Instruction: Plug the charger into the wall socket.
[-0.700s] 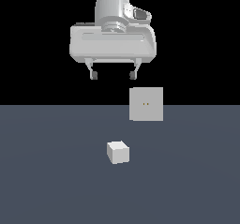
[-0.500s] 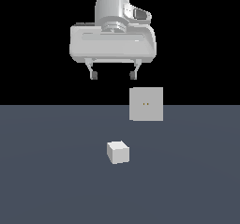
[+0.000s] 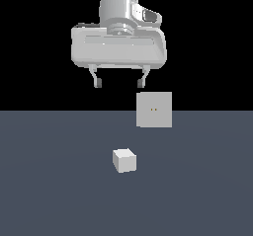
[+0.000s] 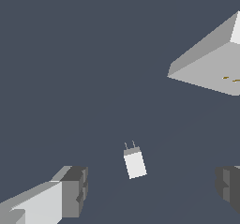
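**White pincer spread wide, high over the charger**

White-bodied pincer (image 3: 119, 82) with dark fingertips (image 3: 98, 84) hangs high, jaws wide apart, nothing between them. Wrist view: both dark pads (image 4: 75, 190) sit at the frame edges with the charger showing in the gap, on the surface below.

Small off-white cube charger (image 3: 124, 160) rests on the dark blue-grey surface (image 3: 49, 180), well below the pincer, roughly under the gap between the fingers. No contact. Wrist view shows two thin prongs sticking out of one end of the charger (image 4: 135, 163).

Flat light-grey square wall socket (image 3: 154, 109) stands upright on the surface, beyond the charger and toward the exterior view's right, apart from it. Two tiny orange dots at its centre. Socket also shows in the wrist view (image 4: 211, 63).
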Tool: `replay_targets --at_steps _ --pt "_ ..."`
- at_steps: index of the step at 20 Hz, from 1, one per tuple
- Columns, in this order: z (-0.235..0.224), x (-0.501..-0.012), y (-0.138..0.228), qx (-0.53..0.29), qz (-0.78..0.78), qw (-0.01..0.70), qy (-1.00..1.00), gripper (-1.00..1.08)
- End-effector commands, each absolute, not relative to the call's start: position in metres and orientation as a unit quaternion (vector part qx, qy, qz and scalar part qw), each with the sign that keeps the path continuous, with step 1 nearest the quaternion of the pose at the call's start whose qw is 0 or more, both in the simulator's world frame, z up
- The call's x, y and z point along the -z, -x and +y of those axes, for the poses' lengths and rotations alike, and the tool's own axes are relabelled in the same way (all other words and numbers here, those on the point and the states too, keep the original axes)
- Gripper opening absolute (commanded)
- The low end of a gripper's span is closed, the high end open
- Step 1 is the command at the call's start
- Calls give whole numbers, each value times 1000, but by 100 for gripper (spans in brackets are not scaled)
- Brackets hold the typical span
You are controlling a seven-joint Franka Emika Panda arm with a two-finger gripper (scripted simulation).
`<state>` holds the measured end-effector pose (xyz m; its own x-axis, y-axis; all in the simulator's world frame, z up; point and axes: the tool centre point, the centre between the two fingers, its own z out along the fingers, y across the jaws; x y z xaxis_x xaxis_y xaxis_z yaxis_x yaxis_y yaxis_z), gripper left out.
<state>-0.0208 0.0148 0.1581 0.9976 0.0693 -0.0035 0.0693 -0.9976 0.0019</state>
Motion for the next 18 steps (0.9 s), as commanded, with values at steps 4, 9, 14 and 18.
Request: replay_targets --at_steps 4,9,14,18 --pt "14 -146 31 -19 53 -2 -998 100" --pt "13 -131 43 -45 75 -6 -996 100" --pt "11 -114 54 -71 97 -9 -993 100" --pt "9 -101 62 -92 115 -13 -989 100"
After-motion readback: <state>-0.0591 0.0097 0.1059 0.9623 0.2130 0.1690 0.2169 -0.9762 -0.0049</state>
